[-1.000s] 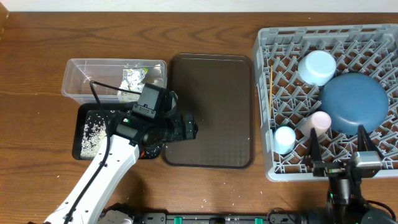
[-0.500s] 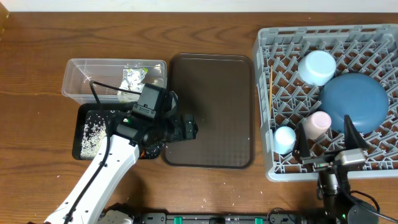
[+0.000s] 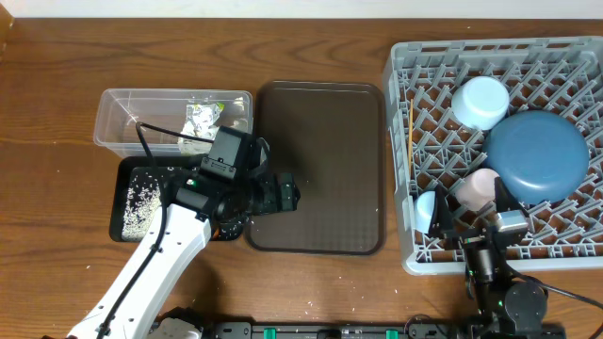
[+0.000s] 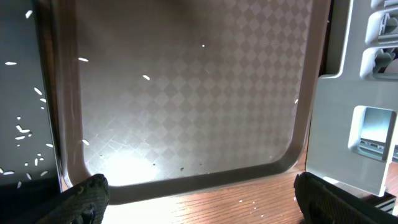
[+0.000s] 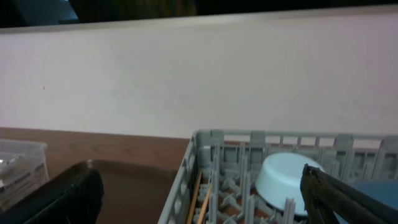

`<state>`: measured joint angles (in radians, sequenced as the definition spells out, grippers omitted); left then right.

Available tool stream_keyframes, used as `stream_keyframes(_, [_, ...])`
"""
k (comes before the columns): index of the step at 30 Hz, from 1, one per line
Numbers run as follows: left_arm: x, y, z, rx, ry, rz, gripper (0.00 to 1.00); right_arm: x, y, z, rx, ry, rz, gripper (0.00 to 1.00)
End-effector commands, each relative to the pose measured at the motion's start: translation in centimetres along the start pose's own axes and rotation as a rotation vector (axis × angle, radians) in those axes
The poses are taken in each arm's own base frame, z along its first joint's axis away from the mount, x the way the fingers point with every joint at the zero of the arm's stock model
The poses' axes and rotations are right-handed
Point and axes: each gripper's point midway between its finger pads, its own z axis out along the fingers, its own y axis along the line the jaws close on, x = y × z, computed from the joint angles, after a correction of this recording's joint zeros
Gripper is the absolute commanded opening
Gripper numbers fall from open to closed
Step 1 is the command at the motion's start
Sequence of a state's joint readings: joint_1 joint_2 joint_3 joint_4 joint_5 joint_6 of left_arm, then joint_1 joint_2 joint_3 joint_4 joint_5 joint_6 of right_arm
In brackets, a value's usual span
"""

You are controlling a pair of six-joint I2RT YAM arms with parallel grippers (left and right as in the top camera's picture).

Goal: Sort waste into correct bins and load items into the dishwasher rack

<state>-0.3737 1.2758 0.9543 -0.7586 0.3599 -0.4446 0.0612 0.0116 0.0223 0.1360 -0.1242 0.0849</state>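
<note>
1. Loading: judged done; counted in grey dishwasher rack [image 3: 397,160] blue plate [image 3: 537,155], white-blue bowl [image 3: 480,102], pale pink cup [image 3: 476,186], light blue cup [image 3: 429,209], and chopsticks [image 3: 411,118] at left wall.
2. Waste: noted printed wrapper [image 3: 200,116] and white tissue [image 3: 193,143] in clear tub [image 3: 118,127], rice grains [image 3: 141,202] in black tray [image 3: 127,174]; saw no carrot.
3. Remainder: spotted stray grains [image 4: 146,77] on brown serving tray [image 3: 320,169]; judged little else left.
4. Left gripper [image 4: 199,199]: recorded spread wide, empty, over serving tray's near rim.
5. Right gripper [image 3: 474,221]: recorded spread wide, empty, beside the cups.

Pink cup [image 3: 476,186] and lt blue cup [image 3: 426,205] sit just ahead of your R claw [image 3: 471,215]; blue plate [image 3: 537,155] and bowl [image 3: 480,102] beyond, all in grey rack [image 3: 403,113].
</note>
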Motion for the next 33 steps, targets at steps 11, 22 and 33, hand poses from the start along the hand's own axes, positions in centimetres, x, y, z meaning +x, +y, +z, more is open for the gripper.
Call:
stream_keyframes(11, [-0.7, -0.2, -0.4, -0.001, -0.02, 0.007, 0.97, 5.6, 0.1, -0.5, -0.018, 0.209, -0.09, 0.99])
stream_keyframes(22, [-0.7, -0.2, -0.4, -0.002, -0.02, 0.007, 0.97, 5.6, -0.4, -0.5, -0.002, 0.213, -0.241, 0.99])
stream_keyframes(33, [-0.7, -0.2, -0.4, -0.002, -0.02, 0.007, 0.97, 5.6, -2.4, -0.7, 0.109, 0.227, -0.251, 0.99])
